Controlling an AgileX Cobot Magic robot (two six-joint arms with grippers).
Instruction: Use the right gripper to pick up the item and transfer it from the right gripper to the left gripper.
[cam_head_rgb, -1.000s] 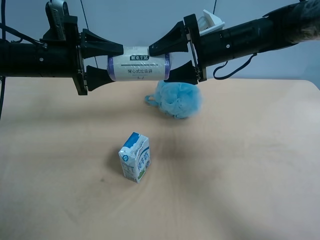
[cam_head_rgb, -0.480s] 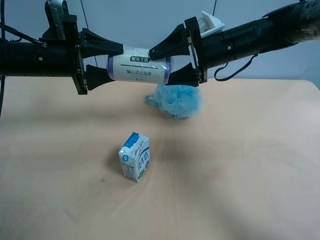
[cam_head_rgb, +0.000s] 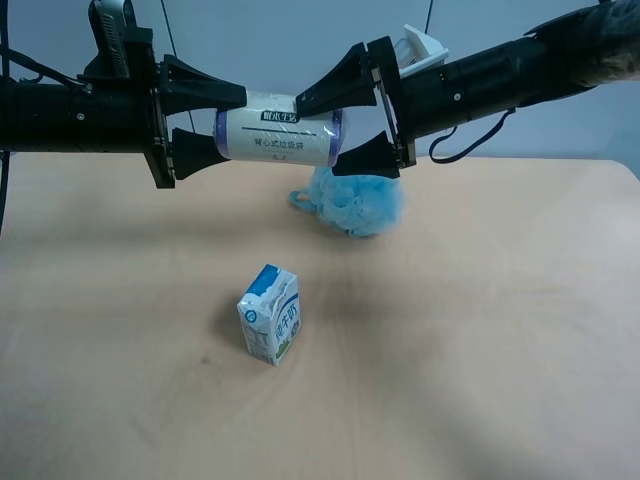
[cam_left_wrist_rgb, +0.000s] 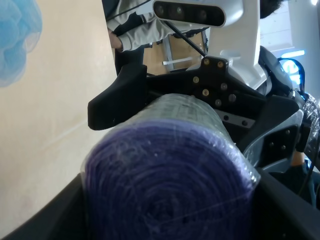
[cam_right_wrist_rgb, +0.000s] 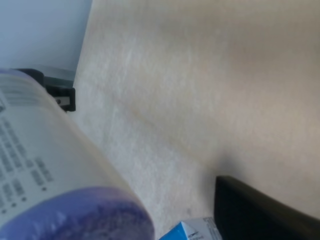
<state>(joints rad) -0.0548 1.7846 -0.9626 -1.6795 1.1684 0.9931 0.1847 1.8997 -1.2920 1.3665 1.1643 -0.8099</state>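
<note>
The black 2-fingered left gripper (cam_head_rgb: 228, 125) is clamped on 1 end of the cream-white, purple-ended cylindrical roll (cam_head_rgb: 280, 135), held level above the tan table (cam_head_rgb: 480, 330). The black right gripper (cam_head_rgb: 318, 137) straddles the other end, its jaws spread wider than before.
</note>
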